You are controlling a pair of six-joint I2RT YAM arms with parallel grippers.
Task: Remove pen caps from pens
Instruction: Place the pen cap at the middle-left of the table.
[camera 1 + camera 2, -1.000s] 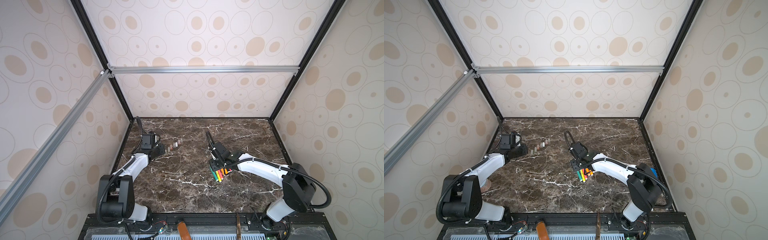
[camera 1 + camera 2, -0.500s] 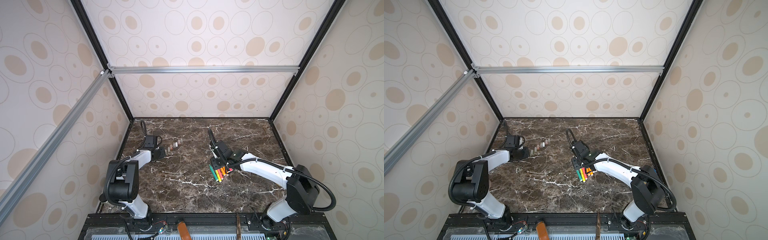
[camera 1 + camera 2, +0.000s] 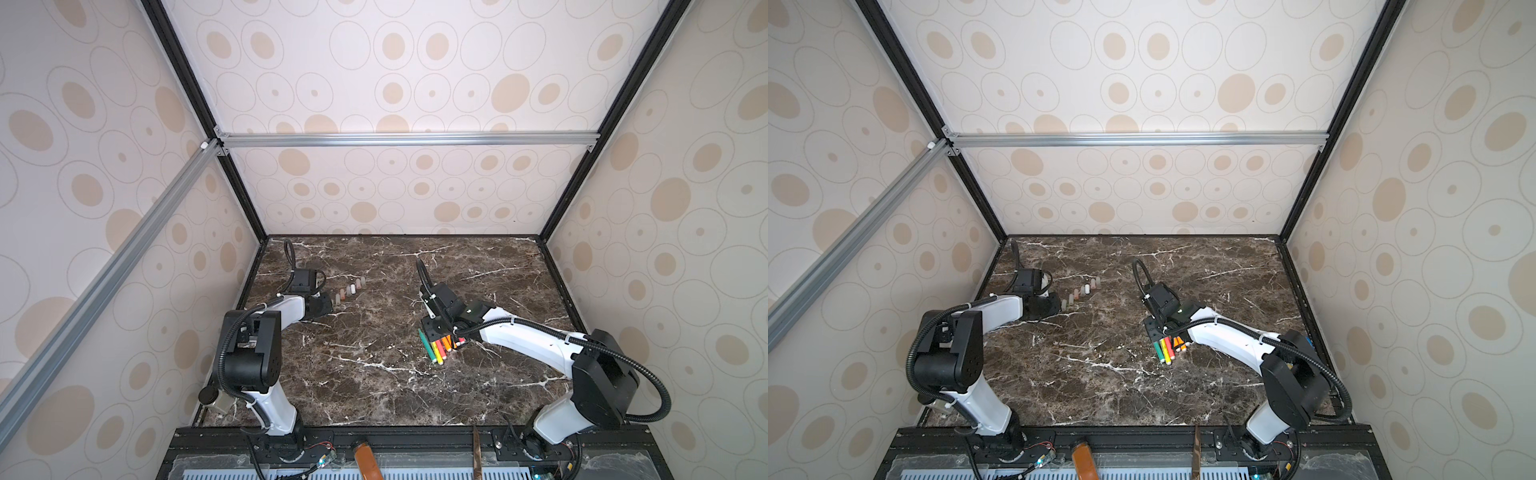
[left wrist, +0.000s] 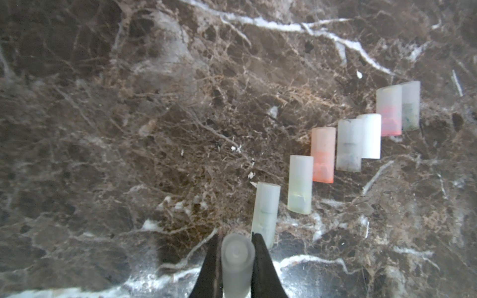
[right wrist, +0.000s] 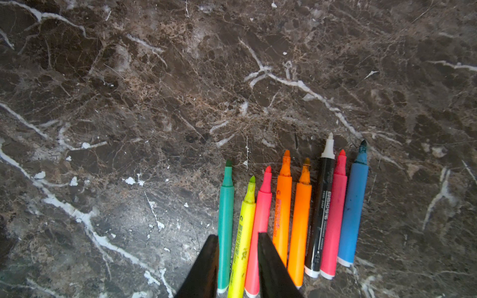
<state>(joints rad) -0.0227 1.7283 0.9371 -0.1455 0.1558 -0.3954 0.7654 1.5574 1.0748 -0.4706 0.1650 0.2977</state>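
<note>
1. The left end effector (image 4: 236,236) is clamped tight on a frosted translucent plastic pen cap (image 4: 237,260). It hangs low over the dark brown, white-veined marble tabletop (image 4: 116,129), toward its left edge.
2. Just beside it, seven more stubby translucent pen caps (image 4: 299,184), two tinted red, lie in a stepped diagonal row. The nearest cap (image 4: 265,209) sits right against one jaw. I judge the step in hand is laying down the last cap. That calls for lowering it clear of this neighbour, then opening.
3. The middle of the tabletop is bare, so there is ample room to draw back.
4. Eight slim, bright plastic marker pens (image 5: 299,219) lie side by side, all tips bare, well apart from the caps.
5. The right end effector (image 5: 237,234) has its jaws narrowly apart, with the green pen (image 5: 225,206) and yellow pen (image 5: 245,227) between them. Whether it pinches them I cannot tell. The right edge is well apart from it.
</note>
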